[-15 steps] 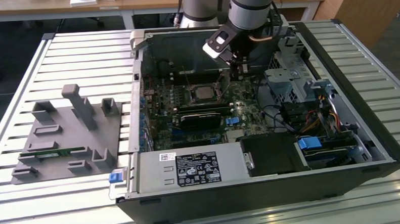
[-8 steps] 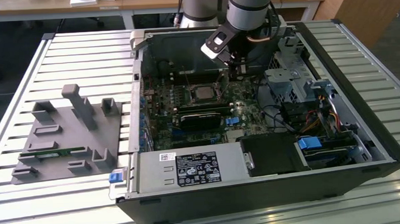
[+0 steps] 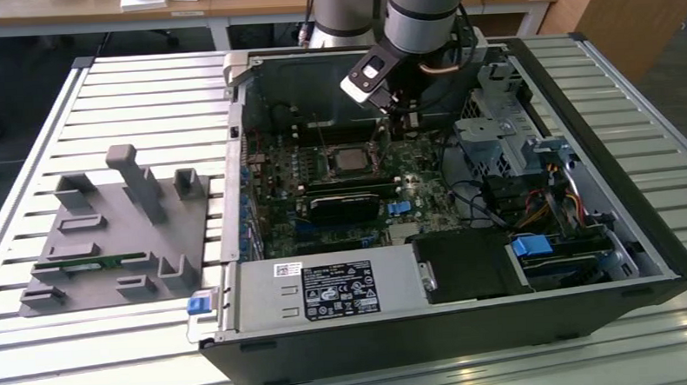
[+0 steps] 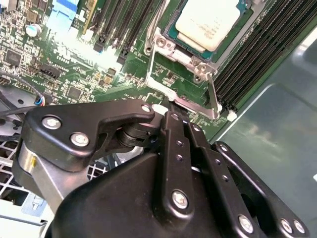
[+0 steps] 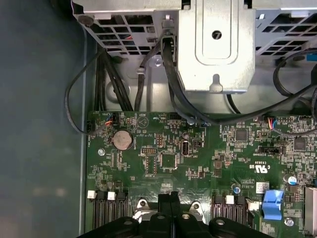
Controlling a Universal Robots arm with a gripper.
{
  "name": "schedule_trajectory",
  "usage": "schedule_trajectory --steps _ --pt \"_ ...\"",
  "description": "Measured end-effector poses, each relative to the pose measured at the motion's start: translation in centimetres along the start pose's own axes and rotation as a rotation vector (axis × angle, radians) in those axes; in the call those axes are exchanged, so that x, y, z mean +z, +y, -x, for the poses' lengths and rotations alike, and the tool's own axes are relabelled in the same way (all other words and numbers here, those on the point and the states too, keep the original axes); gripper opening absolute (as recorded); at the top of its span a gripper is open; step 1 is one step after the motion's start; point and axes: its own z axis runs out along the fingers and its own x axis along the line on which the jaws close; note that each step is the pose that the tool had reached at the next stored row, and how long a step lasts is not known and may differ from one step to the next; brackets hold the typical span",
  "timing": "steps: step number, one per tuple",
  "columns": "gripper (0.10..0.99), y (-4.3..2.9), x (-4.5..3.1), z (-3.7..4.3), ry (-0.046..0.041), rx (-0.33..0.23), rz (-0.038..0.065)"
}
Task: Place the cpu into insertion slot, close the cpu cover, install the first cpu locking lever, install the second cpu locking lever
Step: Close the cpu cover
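A black-and-white label (image 3: 337, 290) is lying on the grey power supply (image 3: 396, 290) in the exterior view — its print is showing too fine to read. In the first wrist view a circled numeral (image 5: 216, 34) is sitting stamped on the metal bracket (image 5: 198, 64), and small white marks (image 5: 261, 167) are standing on the green circuit board (image 5: 198, 148) — not clearly legible.

**Socket check from the remote station**

I log the cpu (image 4: 208, 22) as a pale tan-silver square, face up, lying flat in the insertion slot (image 3: 324, 163). In the exterior view the slot sits on the green board. The cpu cover (image 4: 184, 55), a silvery metal frame, stands open beside the chip, and the chip's face lies uncovered. One thin silver locking lever (image 4: 184, 102) runs along one edge of the cover. A second lever (image 4: 154, 29) runs along the opposite side. I cannot tell whether either is hooked.
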Motion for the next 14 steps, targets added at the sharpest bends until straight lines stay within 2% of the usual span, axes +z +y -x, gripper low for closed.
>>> schedule_trajectory --steps 14 --pt "0.106 -1.06 0.23 0.02 0.0 0.0 0.0"
